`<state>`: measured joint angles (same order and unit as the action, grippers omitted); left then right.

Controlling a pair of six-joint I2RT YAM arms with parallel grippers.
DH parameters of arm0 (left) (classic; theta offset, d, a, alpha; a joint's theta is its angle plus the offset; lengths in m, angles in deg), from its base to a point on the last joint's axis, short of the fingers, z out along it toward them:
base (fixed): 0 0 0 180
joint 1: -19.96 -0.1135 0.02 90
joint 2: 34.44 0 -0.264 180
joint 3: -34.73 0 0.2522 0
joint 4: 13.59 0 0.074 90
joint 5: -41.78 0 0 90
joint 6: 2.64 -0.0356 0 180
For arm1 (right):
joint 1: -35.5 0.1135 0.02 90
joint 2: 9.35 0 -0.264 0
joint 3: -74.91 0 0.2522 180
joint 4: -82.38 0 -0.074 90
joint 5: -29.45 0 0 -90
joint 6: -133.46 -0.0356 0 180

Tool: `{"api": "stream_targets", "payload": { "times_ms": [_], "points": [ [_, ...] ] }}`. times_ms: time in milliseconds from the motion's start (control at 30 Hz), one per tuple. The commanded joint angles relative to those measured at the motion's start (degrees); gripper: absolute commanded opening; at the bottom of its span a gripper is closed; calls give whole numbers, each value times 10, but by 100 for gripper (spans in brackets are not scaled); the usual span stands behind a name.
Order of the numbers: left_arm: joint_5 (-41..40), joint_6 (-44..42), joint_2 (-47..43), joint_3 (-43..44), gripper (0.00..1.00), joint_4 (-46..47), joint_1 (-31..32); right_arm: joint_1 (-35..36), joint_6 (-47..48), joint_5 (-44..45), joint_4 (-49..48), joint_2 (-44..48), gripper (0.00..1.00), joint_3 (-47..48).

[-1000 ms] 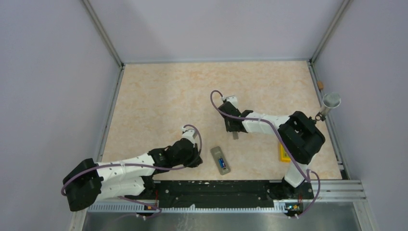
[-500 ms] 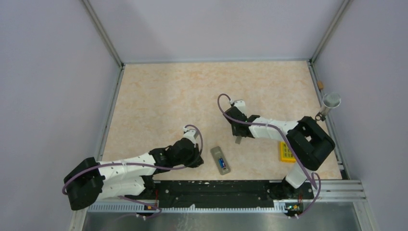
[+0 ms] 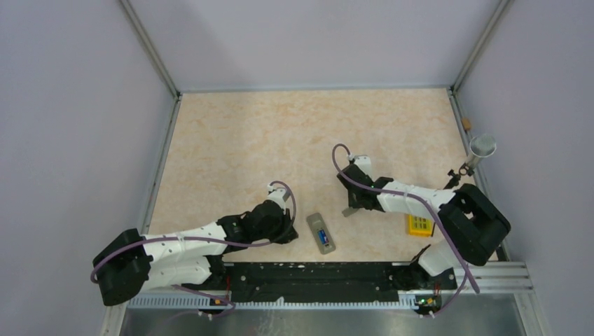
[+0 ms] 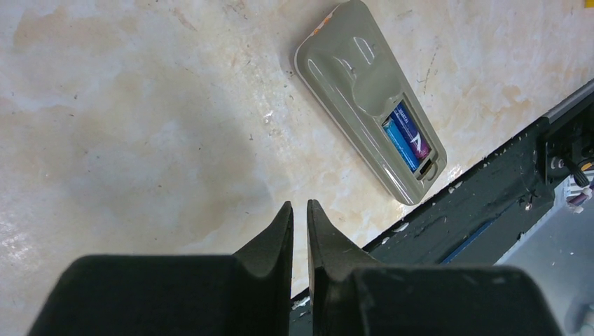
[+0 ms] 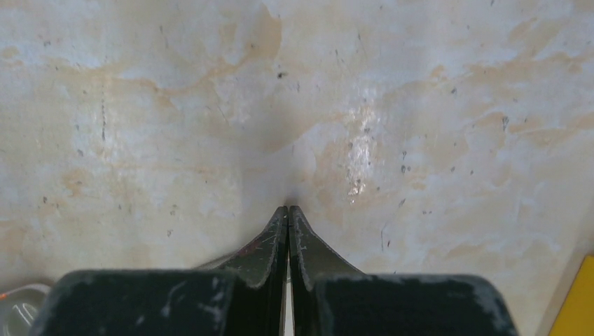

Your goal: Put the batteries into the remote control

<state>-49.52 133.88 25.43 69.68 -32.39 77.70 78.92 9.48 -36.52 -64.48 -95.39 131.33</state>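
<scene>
The remote control (image 3: 321, 233) lies grey back up near the front edge, and it also shows in the left wrist view (image 4: 364, 91). Its recess is open, with blue battery (image 4: 408, 138) inside; I cannot tell whether it holds one or two. My left gripper (image 3: 286, 229) (image 4: 300, 204) rests just left of the remote, its jaws almost together and empty. My right gripper (image 3: 354, 204) (image 5: 288, 208) is to the right of the remote and beyond it, jaws pressed together. A small thin grey plate (image 3: 348, 211) sticks out at its tip, and a grey sliver (image 5: 203, 264) shows beside its left finger.
A small yellow keypad block (image 3: 419, 224) lies right of the right gripper, and its corner shows in the right wrist view (image 5: 578, 301). A silver cup-like fitting (image 3: 482, 146) stands on the right rail. The black front rail (image 3: 315, 273) runs close below the remote.
My right gripper has moved nearer and to the right, and the thin grey plate has moved with it. The left arm and the remote have not moved.
</scene>
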Motion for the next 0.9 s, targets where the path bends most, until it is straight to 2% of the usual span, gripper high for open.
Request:
{"api": "stream_targets", "payload": {
  "times_ms": [0,267,867],
  "points": [
    [6,0,-9,-3,12,30,-2,-5,-26,-56,31,34,0,-40],
    [10,0,-8,-4,12,37,-2,0,-45,-117,13,78,0,-87],
    [10,3,0,-7,12,46,-2,80,-85,-89,89,143,0,-84]
  ]
}}
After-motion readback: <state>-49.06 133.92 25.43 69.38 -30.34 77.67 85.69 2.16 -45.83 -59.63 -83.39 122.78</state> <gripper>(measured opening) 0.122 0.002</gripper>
